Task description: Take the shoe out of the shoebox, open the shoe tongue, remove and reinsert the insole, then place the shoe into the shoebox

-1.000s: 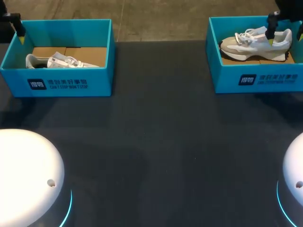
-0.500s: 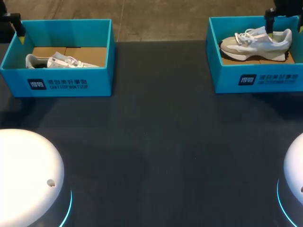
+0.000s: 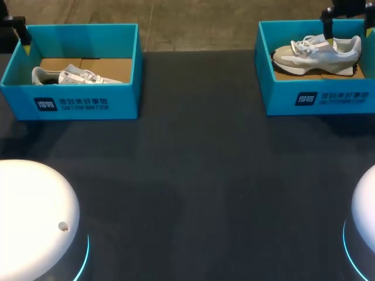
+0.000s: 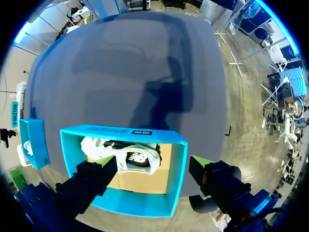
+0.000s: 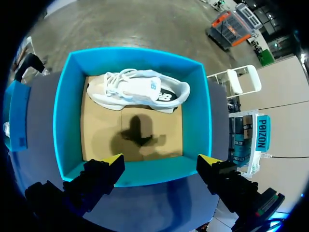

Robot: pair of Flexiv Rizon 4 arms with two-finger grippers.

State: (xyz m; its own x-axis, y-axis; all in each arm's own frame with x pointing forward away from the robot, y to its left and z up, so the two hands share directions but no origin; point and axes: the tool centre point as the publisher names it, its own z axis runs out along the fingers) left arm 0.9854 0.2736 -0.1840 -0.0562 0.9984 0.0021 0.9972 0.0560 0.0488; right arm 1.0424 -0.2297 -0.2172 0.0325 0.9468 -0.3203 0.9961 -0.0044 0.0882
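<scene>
Shoe (image 3: pixel 316 52) lay inside the right shoebox (image 3: pixel 316 98), close to that box's far wall, its long axis along the box's long side, toe toward the left shoebox (image 3: pixel 76 104); the right jaws hung above the right shoebox, spread wide and empty, the shoe ahead of them, its length parallel to the line between their yellow tips (image 5: pixel 114 158); the right arm was plainly nearer, since the left jaws, also apart and empty, hung over the left shoebox and its second shoe (image 3: pixel 70 75), well apart from the right shoebox across the tabletop (image 3: pixel 193 175). Against a second earlier, the right jaws had moved toward the box's far rim; the shoe had not shifted.
</scene>
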